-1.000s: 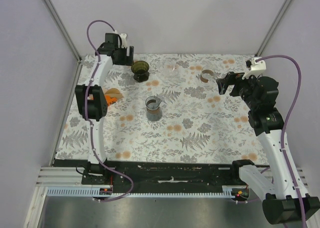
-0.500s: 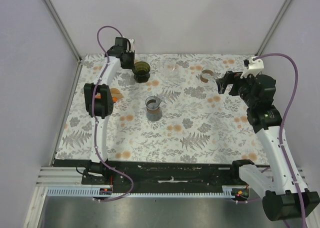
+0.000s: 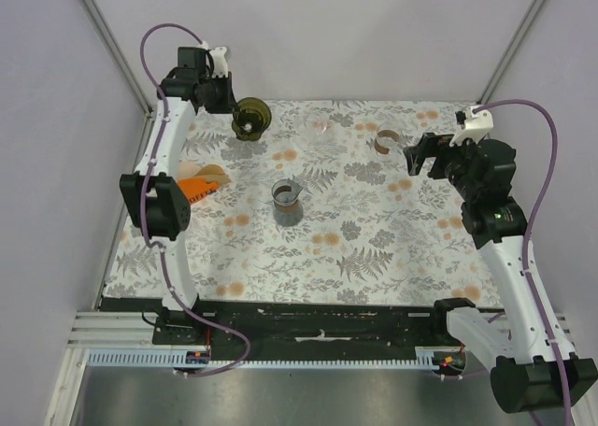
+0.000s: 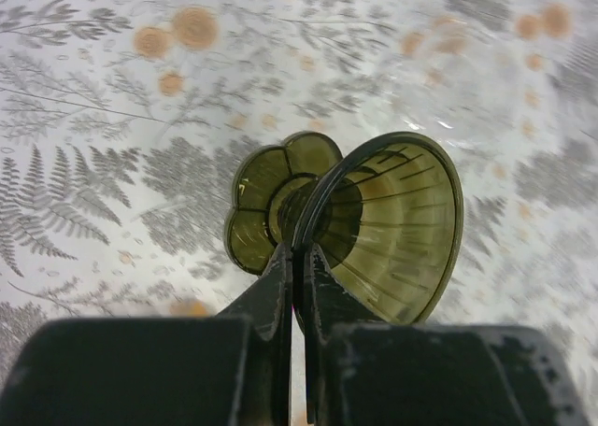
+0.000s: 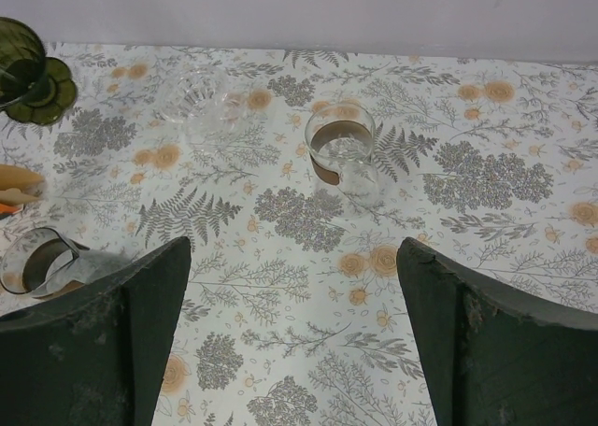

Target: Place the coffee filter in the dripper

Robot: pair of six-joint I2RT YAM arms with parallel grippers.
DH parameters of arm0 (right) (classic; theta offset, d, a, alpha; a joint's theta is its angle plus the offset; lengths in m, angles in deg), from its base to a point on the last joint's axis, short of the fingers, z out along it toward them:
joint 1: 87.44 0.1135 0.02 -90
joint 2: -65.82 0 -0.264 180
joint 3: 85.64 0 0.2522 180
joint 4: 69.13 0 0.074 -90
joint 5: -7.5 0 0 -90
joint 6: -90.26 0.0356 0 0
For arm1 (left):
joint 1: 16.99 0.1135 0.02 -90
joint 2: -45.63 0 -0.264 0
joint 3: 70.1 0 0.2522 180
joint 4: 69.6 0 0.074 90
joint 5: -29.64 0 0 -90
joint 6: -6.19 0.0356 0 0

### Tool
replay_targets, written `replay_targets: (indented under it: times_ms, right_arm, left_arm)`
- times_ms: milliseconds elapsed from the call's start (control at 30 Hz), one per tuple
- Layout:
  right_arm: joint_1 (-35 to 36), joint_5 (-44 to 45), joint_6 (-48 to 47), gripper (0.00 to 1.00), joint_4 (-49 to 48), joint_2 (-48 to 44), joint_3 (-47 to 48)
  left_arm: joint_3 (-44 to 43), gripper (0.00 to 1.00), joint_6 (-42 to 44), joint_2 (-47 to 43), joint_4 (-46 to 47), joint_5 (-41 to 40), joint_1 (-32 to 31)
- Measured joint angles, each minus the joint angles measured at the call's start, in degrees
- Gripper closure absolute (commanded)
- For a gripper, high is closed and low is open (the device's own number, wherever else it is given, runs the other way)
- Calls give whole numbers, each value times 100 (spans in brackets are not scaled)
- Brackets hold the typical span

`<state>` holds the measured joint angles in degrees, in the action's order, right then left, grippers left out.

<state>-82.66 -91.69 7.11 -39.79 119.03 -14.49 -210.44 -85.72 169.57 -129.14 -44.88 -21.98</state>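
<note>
**Coffee filter (image 3: pixel 211 175) on the table (image 3: pixel 374 244), dripper (image 3: pixel 250 118) in the left gripper (image 4: pixel 301 258)**

Top view: the coffee filter lies near the table's left edge, apart from the dripper, which is held near the far-left corner.

Left wrist: the fingers are pinched tight on the dripper's rim, and the cone is tipped on its side.

Right wrist: the right gripper (image 5: pixel 294 342) is spread wide and holds nothing. A banded glass (image 5: pixel 341 150) stands on the table ahead of it.

We are seeing the dripper (image 5: pixel 23 71) cut off at the right wrist view's top-left corner, and the coffee filter (image 5: pixel 17 178) blurring, clipped by its left edge. We are losing part of the glass carafe (image 5: pixel 37 265) behind the right gripper (image 5: pixel 294 244).
</note>
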Motion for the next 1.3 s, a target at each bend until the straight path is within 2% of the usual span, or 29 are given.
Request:
replay_targets:
  times_ms: [133, 267, 533, 733, 1033, 1100, 1233, 1300]
  right_arm:
    - [0, -17, 2, 2, 2, -35, 0]
    - [0, -22, 2, 2, 4, -120, 0]
    - [0, -22, 2, 2, 4, -273, 0]
    - [15, -20, 2, 2, 4, -293, 0]
    - [15, -17, 2, 2, 9, -313, 0]
    - [26, -17, 0, 2, 26, -334, 0]
    - [26, -15, 0, 2, 46, -374, 0]
    - [26, -15, 0, 2, 48, -376, 0]
  left_arm:
    - [575, 98, 256, -1167, -339, 748, -142]
    - [761, 98, 608, -1733, -876, 1497, -487]
    - [1309, 98, 1307, -1788, -1858, 2074, -870]
    - [1884, 98, 1644, -1788, -2037, 2218, -1062]
    - [2022, 98, 1766, -1788, -2011, 2256, -1147]
    - [2022, 89, 1784, -1788, -2011, 2253, -1147]
    - [2022, 48, 1856, -1786, -2002, 2238, -1147]
    - [2020, 39, 1908, -1786, -1996, 2214, -1147]
